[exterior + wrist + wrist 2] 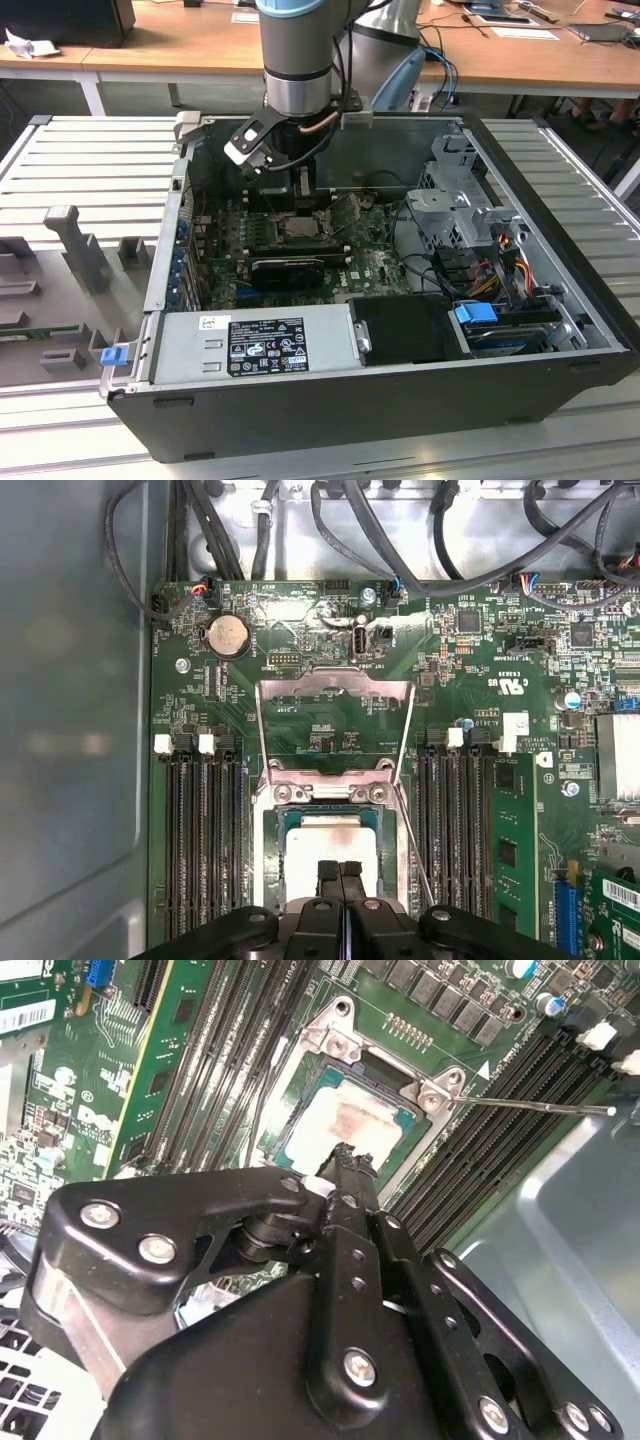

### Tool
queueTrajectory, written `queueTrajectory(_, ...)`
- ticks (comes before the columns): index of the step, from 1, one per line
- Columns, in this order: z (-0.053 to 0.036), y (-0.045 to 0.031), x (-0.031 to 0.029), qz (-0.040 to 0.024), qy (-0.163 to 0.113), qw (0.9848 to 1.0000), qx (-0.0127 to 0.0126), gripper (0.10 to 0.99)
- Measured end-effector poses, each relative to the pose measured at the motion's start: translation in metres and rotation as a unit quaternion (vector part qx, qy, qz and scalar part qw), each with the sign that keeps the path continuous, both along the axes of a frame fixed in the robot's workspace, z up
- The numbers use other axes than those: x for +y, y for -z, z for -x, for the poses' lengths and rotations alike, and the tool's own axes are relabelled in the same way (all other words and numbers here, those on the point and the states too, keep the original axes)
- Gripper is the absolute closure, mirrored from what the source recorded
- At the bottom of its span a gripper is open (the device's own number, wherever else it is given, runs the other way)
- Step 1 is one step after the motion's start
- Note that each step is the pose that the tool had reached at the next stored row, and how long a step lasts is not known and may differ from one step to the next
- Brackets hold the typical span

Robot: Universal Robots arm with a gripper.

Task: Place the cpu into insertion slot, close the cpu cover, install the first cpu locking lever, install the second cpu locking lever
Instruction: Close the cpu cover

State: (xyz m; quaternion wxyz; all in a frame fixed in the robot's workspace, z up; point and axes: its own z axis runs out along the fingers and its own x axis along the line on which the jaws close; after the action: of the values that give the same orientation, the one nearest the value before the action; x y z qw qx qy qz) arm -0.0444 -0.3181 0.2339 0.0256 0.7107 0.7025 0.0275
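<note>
The cpu [330,845] lies in the insertion slot [270,860], pale face up, ringed by green board; the second wrist view shows the cpu [352,1120] the same way. The cpu cover [335,685] is swung open, away from the slot, with board showing through its cut-out. A thin locking lever [415,850] slants free beside the slot, and the lever [530,1107] sticks out sideways. My gripper [340,872] hangs just over the cpu, fingers pressed together with nothing between them. In the exterior view the gripper [300,190] is inside the case above the slot [300,228].
Long black memory slots [200,850] run along both sides of the socket. Cables [400,540] cross the case wall beyond the board. A power supply [265,345] and drive cage [455,205] fill the case [400,400] edges.
</note>
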Motion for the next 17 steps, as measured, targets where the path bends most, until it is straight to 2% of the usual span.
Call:
queueTrajectory(9, -0.0075, -0.0009, -0.0003, 0.0001, 0.000, 1.0000, 0.0001, 0.980)
queueTrajectory(11, -0.0075, -0.0073, -0.0003, 0.0001, 0.000, 1.0000, 0.0001, 0.980)
queueTrajectory(14, -0.0111, -0.0081, -0.0003, 0.0001, 0.000, 1.0000, 0.0001, 0.980)
queueTrajectory(17, -0.0112, -0.0143, -0.0002, 0.0001, 0.000, 1.0000, 0.0001, 0.980)
